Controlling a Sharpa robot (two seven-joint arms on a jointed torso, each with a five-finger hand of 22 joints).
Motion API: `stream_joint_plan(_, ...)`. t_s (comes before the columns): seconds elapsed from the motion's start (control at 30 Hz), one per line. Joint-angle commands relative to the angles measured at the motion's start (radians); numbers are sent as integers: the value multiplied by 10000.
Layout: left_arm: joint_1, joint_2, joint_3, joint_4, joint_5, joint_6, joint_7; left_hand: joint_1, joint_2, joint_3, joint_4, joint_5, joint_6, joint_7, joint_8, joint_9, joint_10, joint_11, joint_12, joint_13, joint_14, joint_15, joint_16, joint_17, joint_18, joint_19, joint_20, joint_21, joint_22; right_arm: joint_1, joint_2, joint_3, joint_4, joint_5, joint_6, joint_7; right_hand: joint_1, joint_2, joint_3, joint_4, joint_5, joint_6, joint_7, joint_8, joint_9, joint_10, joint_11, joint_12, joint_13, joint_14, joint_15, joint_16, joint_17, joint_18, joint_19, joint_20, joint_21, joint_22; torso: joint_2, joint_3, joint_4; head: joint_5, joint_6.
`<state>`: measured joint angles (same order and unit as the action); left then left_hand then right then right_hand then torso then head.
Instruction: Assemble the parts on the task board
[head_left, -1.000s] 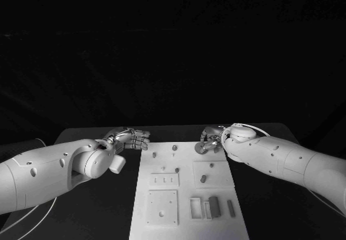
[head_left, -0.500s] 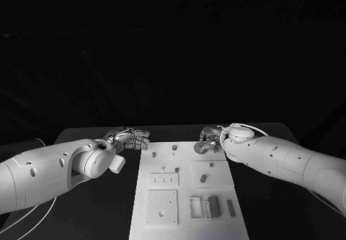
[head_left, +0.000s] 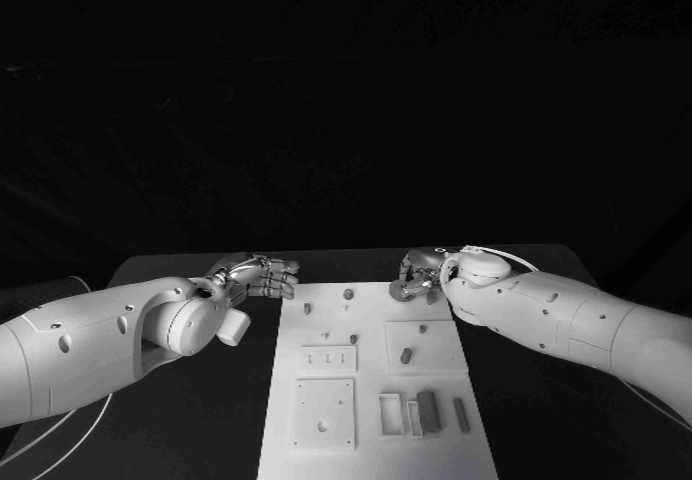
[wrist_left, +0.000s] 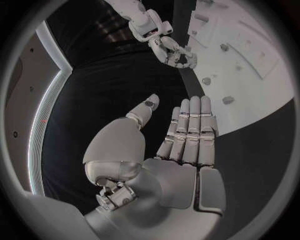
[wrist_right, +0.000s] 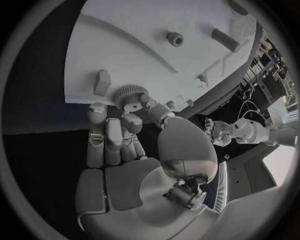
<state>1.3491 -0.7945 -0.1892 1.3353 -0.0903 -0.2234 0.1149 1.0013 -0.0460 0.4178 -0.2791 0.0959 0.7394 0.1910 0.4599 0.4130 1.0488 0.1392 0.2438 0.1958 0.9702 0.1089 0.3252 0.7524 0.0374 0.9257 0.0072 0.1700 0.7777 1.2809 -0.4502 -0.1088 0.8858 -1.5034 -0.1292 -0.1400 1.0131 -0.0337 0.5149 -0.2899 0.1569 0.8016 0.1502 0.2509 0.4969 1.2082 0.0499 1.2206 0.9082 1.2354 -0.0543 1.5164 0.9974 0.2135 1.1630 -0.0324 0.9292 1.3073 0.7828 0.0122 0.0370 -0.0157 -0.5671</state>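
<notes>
Right hand (wrist_right: 125, 150) pinches a toothed round part (wrist_right: 130, 96) at the far right corner of the white board (head_left: 378, 400); right wrist view shows the teeth, head view doesn't. Left hand (wrist_left: 169, 150) holds nothing, fingers straight, over the surface (head_left: 216, 400) beside the board's left edge.

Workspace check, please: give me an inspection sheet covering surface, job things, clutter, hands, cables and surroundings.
Surface: black table, bare around the board.
Job's things: white task board at centre, small parts on it; a round ridged part at the board's far right corner.
Clutter: nothing seen.
Hands: right hand pinches the ridged part; left hand open, off the board's left edge.
Cables: thin white cable over the right wrist.
Surroundings: dark in head view; equipment seen beyond the table in right wrist view.
</notes>
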Motion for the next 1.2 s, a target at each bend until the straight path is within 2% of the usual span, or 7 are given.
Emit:
stream_joint_plan(0.03, 11, -2, 10, 34, -26, 127, 83, -45, -32, -37, -4, -38, 14, 44, -30, 11, 51, 13, -61, 16, 49, -13, -68, 14, 177, 93, 6, -46, 9, 0, -84, -1, 193, -262, -460, -92, -68, -189, 48, 14, -53, 110, 138, -50, -57, 47, -1, 64, -2, 16, -11, 61, -5, 483, 15, -88, 68, 196, 0, 1, -7, 7, 7)
stream_joint_plan(0.37, 12, -52, 10, 89, -26, 111, 92, -35, -23, -30, -6, -36, 37, 36, -23, 22, 64, 8, -65, 29, 54, -14, -79, 28, 177, 95, 6, -51, 12, 182, -363, 22, 975, -425, -733, -258, -64, -234, 39, 18, -49, 150, 125, -42, -68, 75, -14, 52, -15, 45, -23, 57, 3, 483, 32, -95, 78, 191, -5, 8, -15, 2, 34)
stream_joint_plan(0.6, 13, -70, 10, 132, -26, 102, 87, -35, -34, -33, -10, -38, 34, 36, -26, 23, 62, 9, -71, 31, 53, -13, -84, 33, 176, 93, 7, -54, 12, 229, -370, 27, 1007, -428, -668, -288, -63, -258, 36, 21, -53, 168, 119, -40, -75, 89, -20, 42, -23, 50, -28, 52, -12, 483, 38, -99, 80, 188, 0, 4, -12, -32, 67)
stream_joint_plan(0.73, 13, -91, 10, 141, -26, 84, 83, -34, -36, -33, -10, -38, 34, 36, -28, 23, 62, 10, -73, 33, 53, -13, -87, 35, 176, 94, 7, -55, 13, 229, -425, 27, 1174, -634, -901, -327, -52, -260, 41, 20, -51, 186, 113, -34, -78, 98, -25, 37, -28, 65, -33, 51, 2, 483, 41, -102, 80, 185, 0, 13, -9, -32, 65)
stream_joint_plan(0.9, 13, -102, 10, 145, -29, 53, 74, -35, -37, -33, -9, -38, 32, 36, -30, 24, 62, 10, -77, 35, 54, -12, -91, 39, 176, 94, 8, -57, 13, 229, -464, 25, 1690, -1021, -1136, -347, -28, -283, 49, 16, -39, 216, 104, -27, -84, 119, -35, 28, -37, 85, -43, 48, 5, 483, 52, -110, 84, 182, -1, 8, -4, -17, 78)
stream_joint_plan(1.1, 13, -110, 10, 162, -36, 36, 79, -33, -39, -32, -10, -38, 31, 37, -33, 25, 61, 11, -80, 38, 54, -12, -95, 42, 176, 94, 7, -58, 14, 229, -381, 17, 2167, -1482, -1518, -333, 35, -345, 62, 8, -11, 253, 82, -24, -102, 166, -55, 6, -58, 124, -61, 40, 10, 483, 71, -124, 89, 177, 5, 21, -14, 35, 83)
stream_joint_plan(1.2, 13, -113, 10, 166, -40, 18, 82, -33, -40, -32, -10, -38, 31, 37, -34, 26, 61, 11, -82, 39, 54, -12, -97, 44, 176, 95, 7, -59, 15, 229, -294, -29, 2328, -1706, -1819, -352, 68, -374, 68, 6, 4, 278, 71, -19, -110, 191, -66, -8, -71, 144, -71, 35, 10, 483, 82, -129, 92, 174, -4, 8, -1, 42, 90)
